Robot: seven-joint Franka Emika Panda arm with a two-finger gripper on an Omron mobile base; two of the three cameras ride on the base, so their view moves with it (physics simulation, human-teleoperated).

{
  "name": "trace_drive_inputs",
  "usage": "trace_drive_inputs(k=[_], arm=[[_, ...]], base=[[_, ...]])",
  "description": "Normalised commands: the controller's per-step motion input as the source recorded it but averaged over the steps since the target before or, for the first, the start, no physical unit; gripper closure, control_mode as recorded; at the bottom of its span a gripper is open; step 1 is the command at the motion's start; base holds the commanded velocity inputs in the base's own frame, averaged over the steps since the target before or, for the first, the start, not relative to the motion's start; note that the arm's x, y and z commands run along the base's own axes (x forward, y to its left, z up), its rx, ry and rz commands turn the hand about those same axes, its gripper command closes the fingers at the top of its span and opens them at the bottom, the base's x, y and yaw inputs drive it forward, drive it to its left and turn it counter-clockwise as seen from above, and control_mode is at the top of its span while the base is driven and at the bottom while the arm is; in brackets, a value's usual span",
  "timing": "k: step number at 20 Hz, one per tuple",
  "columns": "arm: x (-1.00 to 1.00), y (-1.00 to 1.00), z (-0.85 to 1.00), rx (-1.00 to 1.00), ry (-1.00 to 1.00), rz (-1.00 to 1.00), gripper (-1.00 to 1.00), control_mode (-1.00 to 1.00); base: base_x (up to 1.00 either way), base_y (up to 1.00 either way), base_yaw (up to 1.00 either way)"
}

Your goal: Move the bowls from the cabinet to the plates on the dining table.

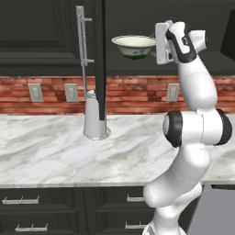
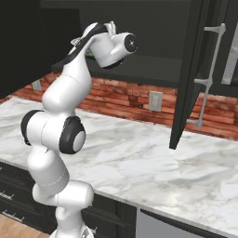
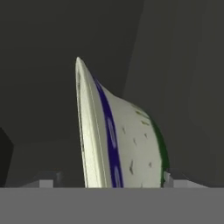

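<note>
Inside the black wall cabinet (image 1: 50, 32), our jaws stand open around the cream-white, green-marked round bowl (image 1: 134, 46), above the marble counter (image 1: 50, 147).

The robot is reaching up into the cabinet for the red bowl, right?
Not quite. The bowl at the gripper up in the cabinet is cream-white with green markings, not red. The left base view shows it.
</note>
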Motion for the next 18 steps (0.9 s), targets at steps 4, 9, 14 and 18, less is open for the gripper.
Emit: trace_drive_inputs(k=[4, 9, 14, 18], arm=[[0.16, 0.07, -0.22, -0.01, -0.02, 0.01, 1.00, -1.00], [0.05, 0.15, -0.31, -0.03, -0.03, 0.01, 1.00, -1.00], [-0.15, 0.19, -0.50, -0.06, -0.05, 0.04, 1.00, -1.00], [-0.28, 0.10, -0.55, -0.06, -0.06, 0.07, 1.00, -1.00]], base=[[0.00, 0.00, 0.00], [0.00, 0.00, 0.00], [0.00, 0.00, 0.00], [0.00, 0.00, 0.00]])
